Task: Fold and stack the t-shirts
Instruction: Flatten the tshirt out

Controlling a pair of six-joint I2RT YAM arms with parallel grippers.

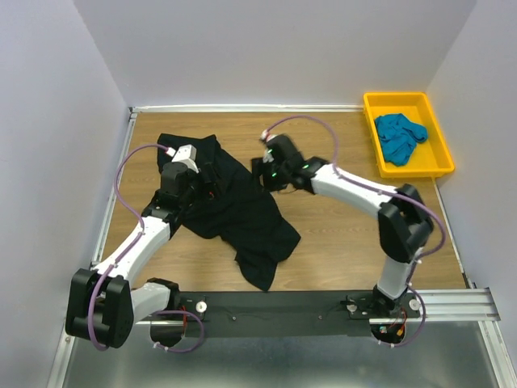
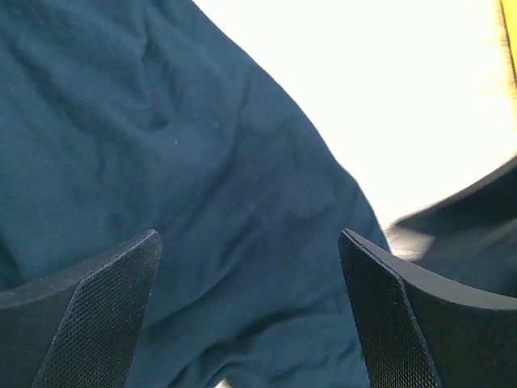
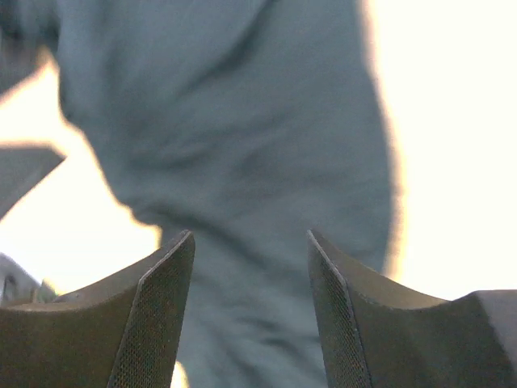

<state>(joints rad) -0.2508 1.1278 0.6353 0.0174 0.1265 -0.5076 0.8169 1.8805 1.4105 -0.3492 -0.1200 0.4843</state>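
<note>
The black t-shirt (image 1: 238, 212) lies crumpled and spread on the left and middle of the wooden table. The teal-blue t-shirt (image 1: 399, 137) sits bunched in the yellow tray (image 1: 440, 153) at the back right. My left gripper (image 1: 203, 179) hovers over the black shirt's upper left part. In the left wrist view this gripper (image 2: 249, 238) is wide open, and dark cloth (image 2: 202, 162) fills the space below it. My right gripper (image 1: 261, 171) is at the shirt's upper right edge. In the right wrist view it (image 3: 250, 236) is open, with the cloth (image 3: 242, 121) beneath it and nothing pinched.
Bare wood (image 1: 347, 234) lies between the black shirt and the tray. White walls close in the table at the back and both sides. A black rail (image 1: 275, 311) carrying the arm bases runs along the near edge.
</note>
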